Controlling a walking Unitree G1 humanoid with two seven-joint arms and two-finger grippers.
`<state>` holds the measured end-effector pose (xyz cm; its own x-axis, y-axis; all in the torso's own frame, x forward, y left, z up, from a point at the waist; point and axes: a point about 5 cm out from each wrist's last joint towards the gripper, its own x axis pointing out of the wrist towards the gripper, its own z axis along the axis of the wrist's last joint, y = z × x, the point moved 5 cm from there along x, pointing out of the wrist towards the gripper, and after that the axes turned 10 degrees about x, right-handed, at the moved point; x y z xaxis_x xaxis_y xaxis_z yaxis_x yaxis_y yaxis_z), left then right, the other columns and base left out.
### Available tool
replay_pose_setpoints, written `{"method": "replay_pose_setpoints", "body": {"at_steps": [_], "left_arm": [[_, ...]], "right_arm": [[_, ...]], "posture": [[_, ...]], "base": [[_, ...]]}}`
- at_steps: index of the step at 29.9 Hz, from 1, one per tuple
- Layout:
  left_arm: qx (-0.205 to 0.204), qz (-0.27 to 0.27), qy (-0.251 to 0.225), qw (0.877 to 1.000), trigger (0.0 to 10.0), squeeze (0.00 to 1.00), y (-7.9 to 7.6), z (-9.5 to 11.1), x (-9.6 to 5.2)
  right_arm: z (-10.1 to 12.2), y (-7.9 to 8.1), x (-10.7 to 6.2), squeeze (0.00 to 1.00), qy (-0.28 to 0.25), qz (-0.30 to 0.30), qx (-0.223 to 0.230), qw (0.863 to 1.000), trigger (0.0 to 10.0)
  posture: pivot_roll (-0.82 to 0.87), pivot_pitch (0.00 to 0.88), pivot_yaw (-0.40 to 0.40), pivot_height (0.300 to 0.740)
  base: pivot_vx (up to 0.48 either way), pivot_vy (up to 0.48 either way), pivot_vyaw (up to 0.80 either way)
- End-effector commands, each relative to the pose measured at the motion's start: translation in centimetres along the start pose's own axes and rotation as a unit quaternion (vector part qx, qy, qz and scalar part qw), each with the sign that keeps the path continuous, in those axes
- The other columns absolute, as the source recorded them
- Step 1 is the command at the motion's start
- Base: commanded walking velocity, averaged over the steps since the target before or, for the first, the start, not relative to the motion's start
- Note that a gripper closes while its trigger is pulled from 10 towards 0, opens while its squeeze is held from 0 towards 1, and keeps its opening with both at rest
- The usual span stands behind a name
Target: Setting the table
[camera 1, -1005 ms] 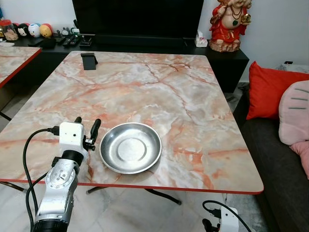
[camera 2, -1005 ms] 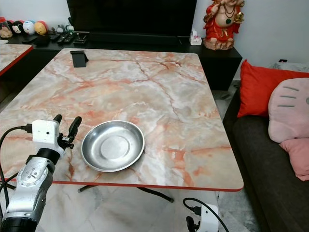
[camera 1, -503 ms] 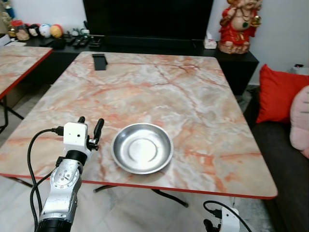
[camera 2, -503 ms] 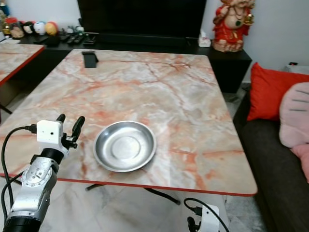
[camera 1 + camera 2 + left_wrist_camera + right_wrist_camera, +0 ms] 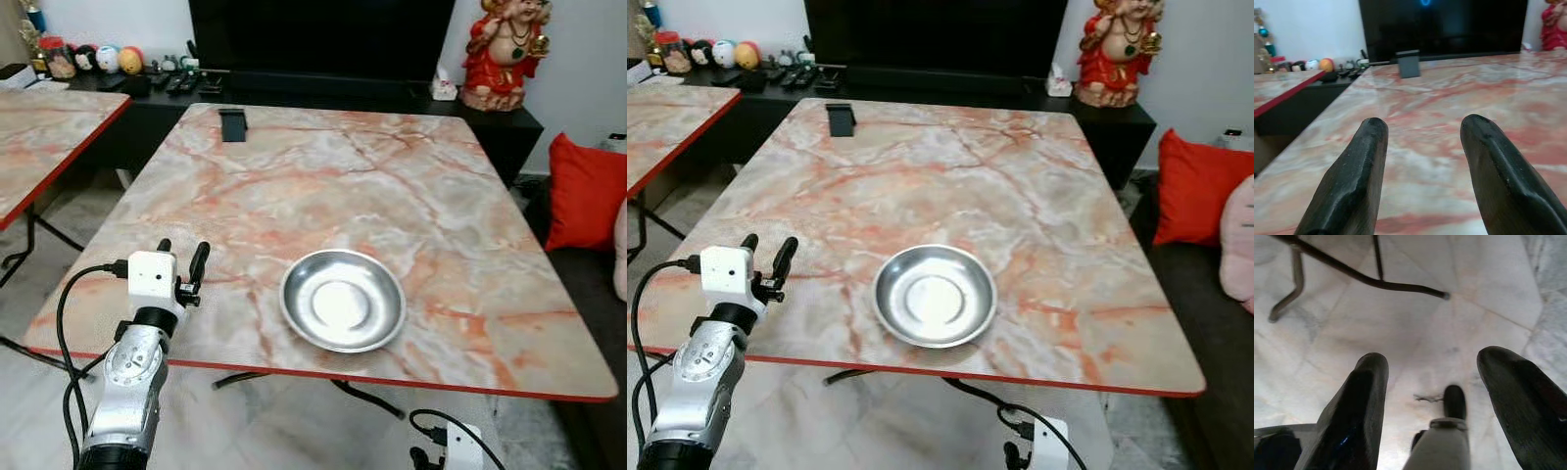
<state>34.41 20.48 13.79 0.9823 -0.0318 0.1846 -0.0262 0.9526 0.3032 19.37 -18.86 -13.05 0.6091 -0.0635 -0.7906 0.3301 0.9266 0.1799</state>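
Presently catalogued:

Counter (image 5: 323, 186): marbled pink top with a red edge, taken to be the table being set. A large bare area is seen behind the bowl, presumably kept for further settings.

Bowl (image 5: 342, 300): shallow, steel, empty, set upright near the front edge, slightly right of centre. Its position close to the edge is judged to suit a seated diner; it is touched by neither tool.

Left tool (image 5: 181, 255): raised over the front-left part of the counter, beside the bowl but apart from it. Its fingers (image 5: 1356, 181) are spread, nothing is held between them, and they are pointed along the top toward the far end. The open, level pose is judged to mean a release is finished, or that the tool is held ready for another item.

Right tool (image 5: 1435, 396): hung low beside the robot, fingers parted and empty, aimed at the tiled floor (image 5: 1415, 323) and a counter leg (image 5: 1371, 279). It is taken as idle.

Stand (image 5: 232, 125): small, dark, upright at the far-left of the counter, well apart from the bowl.

Second counter (image 5: 44, 137): same finish, to the left.

Statue (image 5: 509, 49), red, on the dark cabinet (image 5: 490, 122) behind; red cushion (image 5: 583, 191) to the right.
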Motion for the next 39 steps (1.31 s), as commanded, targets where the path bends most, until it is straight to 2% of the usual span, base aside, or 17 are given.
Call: {"method": "replay_pose_setpoints", "body": {"at_steps": [1,9,24,31,39], "left_arm": [[-0.008,0.011,0.003,1.000,10.0,0.00,0.1,-0.2,0.1],[-0.004,0.000,0.004,1.000,10.0,0.00,-0.6,-0.2,-0.1],[-0.005,0.014,0.013,1.000,10.0,0.00,0.0,-0.6,-0.2],[-0.011,0.030,0.032,0.999,10.0,0.00,0.5,-1.8,-1.0],[-0.009,0.041,0.024,0.999,10.0,0.00,1.0,-1.3,-1.3]], "right_arm": [[0.2,-0.2,0.0,0.00,-0.006,-0.005,0.005,1.000,10.0],[0.3,-0.3,0.0,0.00,-0.004,-0.011,0.004,1.000,10.0],[0.8,0.0,0.1,0.00,-0.010,-0.003,0.009,1.000,10.0],[0.7,0.0,0.1,0.00,-0.008,-0.002,0.007,1.000,10.0],[0.8,-0.1,0.1,0.00,-0.013,0.002,-0.015,1.000,10.0]], "posture": [[-0.01,0.000,-0.016,0.740],[0.00,0.000,-0.010,0.740],[0.01,0.000,-0.010,0.740],[0.01,0.000,-0.008,0.740],[0.02,0.000,-0.012,0.740]], "base": [[0.000,0.480,0.00],[0.000,0.480,0.00],[0.000,0.480,0.00],[0.000,0.480,0.00],[0.000,0.480,0.19]]}}
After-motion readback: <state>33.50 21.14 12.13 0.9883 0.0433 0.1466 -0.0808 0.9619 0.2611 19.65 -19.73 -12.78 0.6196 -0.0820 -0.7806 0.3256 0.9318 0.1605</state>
